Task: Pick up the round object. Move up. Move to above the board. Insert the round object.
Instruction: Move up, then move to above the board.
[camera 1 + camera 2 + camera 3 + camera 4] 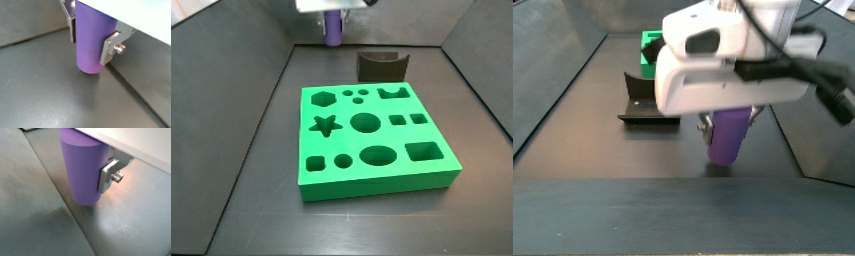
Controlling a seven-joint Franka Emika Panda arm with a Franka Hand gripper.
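Observation:
The round object (91, 42) is a smooth purple cylinder peg, seen in both wrist views (83, 170). My gripper (92, 37) is shut on it, silver fingers (110, 48) pressing its two sides. In a side view the peg (333, 27) hangs under the gripper (333, 12) at the far end of the floor, beyond the board. Another side view shows the peg (730, 136) upright, its lower end close to the floor; contact with the floor is unclear. The board (374, 140), a thick green slab with a star, hexagon, circles, oval and squares cut out, lies mid-floor.
The fixture (381, 66), a dark L-shaped bracket, stands between the peg and the board, also seen from the far end (647, 98). Grey walls (245, 70) enclose the floor on both sides. The board's edge (651, 48) peeks out behind the fixture.

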